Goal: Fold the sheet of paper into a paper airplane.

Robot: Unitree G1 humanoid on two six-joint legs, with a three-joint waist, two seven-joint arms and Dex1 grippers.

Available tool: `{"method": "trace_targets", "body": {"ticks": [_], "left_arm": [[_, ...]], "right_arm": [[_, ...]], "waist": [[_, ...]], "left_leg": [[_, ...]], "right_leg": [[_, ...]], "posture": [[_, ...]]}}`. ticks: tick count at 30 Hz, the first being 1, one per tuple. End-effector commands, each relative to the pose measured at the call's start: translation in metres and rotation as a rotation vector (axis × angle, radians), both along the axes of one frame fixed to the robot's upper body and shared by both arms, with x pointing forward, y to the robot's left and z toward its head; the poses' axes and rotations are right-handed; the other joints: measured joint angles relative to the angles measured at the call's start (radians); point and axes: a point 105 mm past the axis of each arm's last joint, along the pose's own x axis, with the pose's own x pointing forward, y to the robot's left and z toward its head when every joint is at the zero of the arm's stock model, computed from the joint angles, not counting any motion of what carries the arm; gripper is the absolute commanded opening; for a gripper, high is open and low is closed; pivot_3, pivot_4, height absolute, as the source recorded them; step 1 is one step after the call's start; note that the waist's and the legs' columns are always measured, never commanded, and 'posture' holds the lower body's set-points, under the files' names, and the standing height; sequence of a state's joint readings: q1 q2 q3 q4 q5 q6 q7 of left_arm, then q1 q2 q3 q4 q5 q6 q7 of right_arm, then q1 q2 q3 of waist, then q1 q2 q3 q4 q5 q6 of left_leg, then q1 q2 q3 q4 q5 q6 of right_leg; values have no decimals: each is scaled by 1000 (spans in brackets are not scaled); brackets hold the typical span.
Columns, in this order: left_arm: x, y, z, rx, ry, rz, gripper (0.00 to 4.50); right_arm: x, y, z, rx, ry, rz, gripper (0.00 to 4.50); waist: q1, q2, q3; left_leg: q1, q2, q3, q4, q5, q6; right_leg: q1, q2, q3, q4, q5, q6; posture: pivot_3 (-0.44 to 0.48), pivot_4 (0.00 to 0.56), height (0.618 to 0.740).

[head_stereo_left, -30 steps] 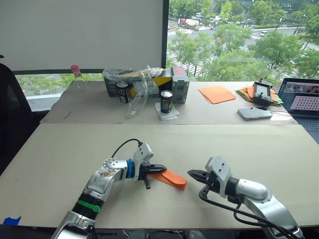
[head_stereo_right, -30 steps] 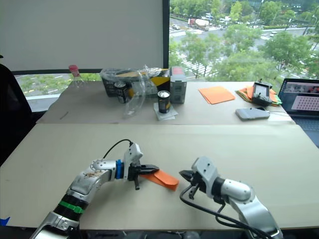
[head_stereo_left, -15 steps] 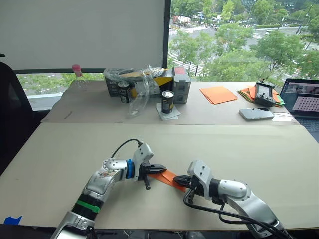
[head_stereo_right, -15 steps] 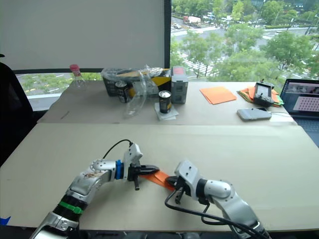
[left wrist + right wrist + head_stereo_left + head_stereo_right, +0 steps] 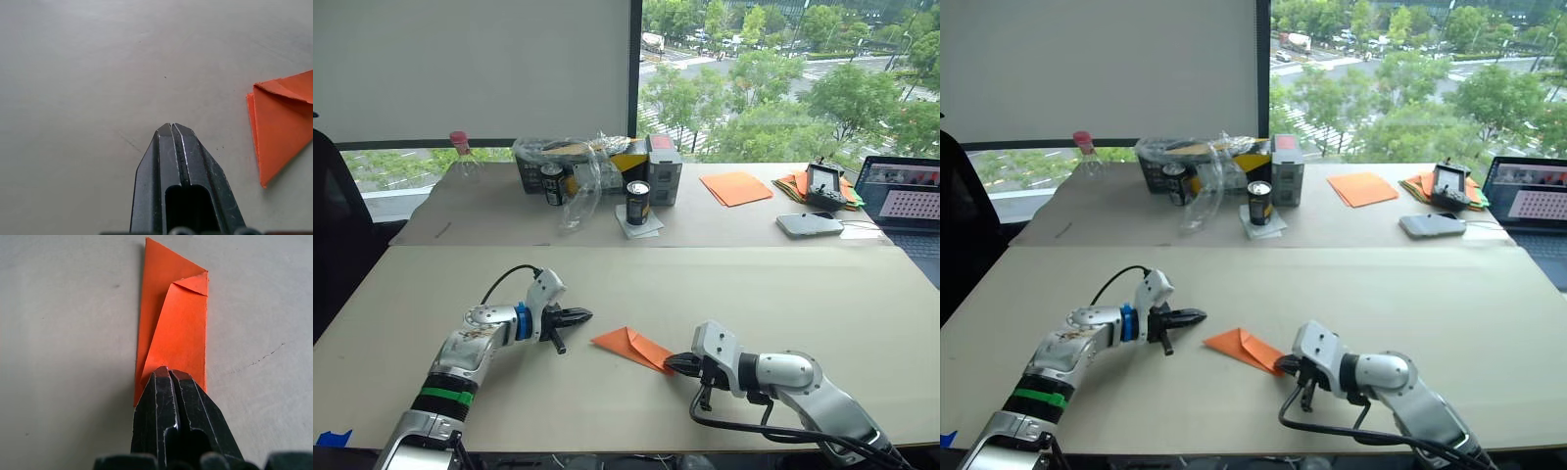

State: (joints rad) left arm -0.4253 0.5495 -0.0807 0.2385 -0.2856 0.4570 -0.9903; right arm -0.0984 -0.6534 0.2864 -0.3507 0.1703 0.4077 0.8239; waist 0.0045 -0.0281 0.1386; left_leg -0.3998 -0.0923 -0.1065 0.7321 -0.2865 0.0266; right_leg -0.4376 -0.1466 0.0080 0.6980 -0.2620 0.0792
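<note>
Paper airplane is lying flat on the near table, well in front of the black can; right gripper is pressing down on its near end, fingers together on it; left gripper is hovering beside its far tip, closed and empty; being thin, light and easily creased, it is probably best held along the thick folded spine.

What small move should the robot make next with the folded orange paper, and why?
Probably bring the left gripper back to the free pointed end of the paper airplane and pinch it. Its jaws are shut and apart from the paper, while the right gripper is pressing down on the other end, so the paper lies flat with one end unheld.
</note>
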Motion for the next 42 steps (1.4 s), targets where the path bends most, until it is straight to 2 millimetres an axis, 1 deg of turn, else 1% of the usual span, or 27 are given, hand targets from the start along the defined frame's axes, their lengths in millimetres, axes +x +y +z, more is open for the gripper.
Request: {"method": "trace_targets", "body": {"ticks": [1,3,4,5,7,9,10,12,14,16,19,22,26,30,32,34,37,40,42], "left_arm": [[0,5,15,-54,-38,11,0],[-2,2,26,-71,-75,-31,0],[-2,2,30,-71,-89,-42,0],[-2,2,32,-69,-96,-45,0],[3,17,53,-57,-144,-56,0],[2,26,72,-40,-171,-103,0],[0,26,77,-39,-165,-130,0],[-7,25,82,-49,-122,-181,0],[-19,21,83,-65,-54,-243,0],[-27,18,82,-60,-21,-283,0],[-42,13,81,-64,36,-333,0],[-55,9,77,-70,79,-355,0],[-68,4,71,-83,97,-360,0],[-72,2,68,-78,68,-342,0],[-68,5,66,-52,38,-290,0],[-62,8,66,-39,-7,-249,0],[-61,7,66,-36,-24,-243,0],[-61,6,65,-41,-32,-240,0],[-60,6,64,-41,-32,-234,0]], "right_arm": [[1,-2,-2,6,26,-17,25],[0,1,23,29,-39,25,25],[-1,1,31,40,-58,35,25],[-1,2,36,48,-65,38,25],[-3,5,71,109,-129,71,25],[-7,6,98,141,-172,112,25],[-10,5,103,136,-166,130,25],[-13,3,109,127,-133,160,25],[-14,4,113,127,-104,174,25],[-14,7,111,114,-75,189,25],[-10,15,94,65,-20,184,25],[2,15,75,50,23,101,25],[7,14,62,34,42,67,25],[19,12,61,39,36,12,25],[31,4,57,8,32,-33,25],[50,-4,64,17,-3,-110,25],[64,-12,77,24,-52,-141,25],[67,-16,97,28,-101,-128,25],[60,-12,111,55,-95,-95,25]], "waist": [[-1,0,0],[0,0,1],[1,0,3],[2,0,3],[4,-1,4],[-1,-1,6],[-2,-2,7],[-1,-2,7],[-2,-2,7],[-6,-2,8],[-10,-3,10],[-17,-3,10],[-18,-2,11],[-17,-2,12],[-16,-2,12],[-17,-2,12],[-16,-2,12],[-16,-1,12],[-16,-1,12]], "left_leg": [[-1,0,0,0,0,0],[-4,0,0,0,0,0],[-6,0,0,0,0,0],[-9,-1,0,0,0,0],[-13,-1,0,0,0,-1],[-23,-2,0,2,3,-4],[-25,-1,-1,2,3,-5],[-25,-1,-1,1,3,-5],[-22,-1,-2,0,2,-3],[-22,-1,-2,0,2,-2],[-23,-1,-2,0,2,-2],[-23,0,-2,0,2,-3],[-23,0,-1,0,2,-3],[-22,0,-1,0,2,-3],[-22,0,-2,0,3,-4],[-22,0,-1,0,3,-4],[-22,0,-1,0,3,-4],[-23,0,-1,0,3,-4],[-23,0,-1,0,3,-4]], "right_leg": [[-1,0,0,0,0,-1],[-3,0,0,0,3,-5],[-5,0,0,0,5,-8],[-8,0,0,0,5,-8],[-12,-1,0,0,5,-8],[-24,0,0,2,7,-10],[-26,0,0,2,8,-11],[-24,0,-2,1,8,-11],[-21,0,-2,-2,8,-11],[-20,0,-2,-3,8,-11],[-21,-1,-2,-2,8,-11],[-21,0,-3,-2,8,-11],[-21,-1,-1,-1,8,-11],[-21,0,-2,-1,8,-11],[-21,0,-2,-1,8,-12],[-21,0,-2,-1,9,-12],[-22,0,-2,0,9,-13],[-23,0,-2,0,9,-13],[-23,0,-2,0,9,-13]], "posture": [[0,150,670],[0,150,670],[0,150,670],[0,150,670],[0,150,670],[0,150,670],[0,150,670],[0,150,670],[0,150,670],[0,150,670],[0,150,670],[0,150,670],[0,150,670],[0,150,670],[0,150,670],[0,150,670],[0,150,670],[0,150,670],[0,150,670]]}}
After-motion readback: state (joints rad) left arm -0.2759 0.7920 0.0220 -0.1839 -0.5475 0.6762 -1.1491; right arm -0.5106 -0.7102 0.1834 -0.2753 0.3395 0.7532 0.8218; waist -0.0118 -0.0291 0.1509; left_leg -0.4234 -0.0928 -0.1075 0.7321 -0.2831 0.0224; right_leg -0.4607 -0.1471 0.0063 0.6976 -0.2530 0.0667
